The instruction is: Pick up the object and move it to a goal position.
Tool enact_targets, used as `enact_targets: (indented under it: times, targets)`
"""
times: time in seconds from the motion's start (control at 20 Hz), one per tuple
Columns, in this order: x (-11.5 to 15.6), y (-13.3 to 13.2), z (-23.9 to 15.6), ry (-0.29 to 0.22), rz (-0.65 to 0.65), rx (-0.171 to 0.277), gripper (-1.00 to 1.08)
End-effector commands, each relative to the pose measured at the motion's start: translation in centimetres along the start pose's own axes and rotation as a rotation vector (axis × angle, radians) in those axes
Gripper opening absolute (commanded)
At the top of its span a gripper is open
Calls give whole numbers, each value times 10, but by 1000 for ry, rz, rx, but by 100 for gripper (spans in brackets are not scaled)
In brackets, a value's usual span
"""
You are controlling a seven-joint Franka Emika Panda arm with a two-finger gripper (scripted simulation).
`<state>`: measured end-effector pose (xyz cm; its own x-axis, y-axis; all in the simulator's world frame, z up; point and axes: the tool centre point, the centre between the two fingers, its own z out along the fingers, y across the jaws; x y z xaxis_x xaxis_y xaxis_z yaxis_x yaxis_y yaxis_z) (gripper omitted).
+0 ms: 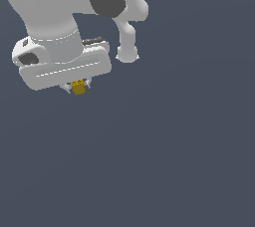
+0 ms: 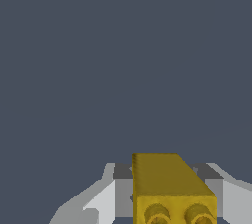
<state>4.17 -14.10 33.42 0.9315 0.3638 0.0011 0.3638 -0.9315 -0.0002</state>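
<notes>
The step in hand looks like the carry: the yellow object (image 1: 78,87) already sits in the claw (image 1: 77,88), so what remains, by my judgement, is to bring it to the goal position, and no goal marker shows in either view. Doing this well means moving the arm smoothly and keeping the squeeze constant, since the piece is far smaller than the white hand above it and could slip or twist with a jerk. The release should wait until the piece is settled at the goal. The claw is narrowed around the object, pinching it: in the wrist view the grey fingers (image 2: 123,196) stand on both sides of the yellow block (image 2: 167,183), close against its flanks, with two round studs on its near face. In the exterior view the block pokes out just beneath the hand. No edge or corner of the table shows, so I cannot place it against them, nor tell whether it is lifted clear.
</notes>
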Motion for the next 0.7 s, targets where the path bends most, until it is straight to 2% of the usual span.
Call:
enact_targets:
  times: [0.0,0.3,0.65]
  targets:
    - [-6,8,-23,-1,-1,1,-100]
    - [-14,21,-58,-1,-1,0,-100]
    - [-17,29,-75,-1,0,0,-100]
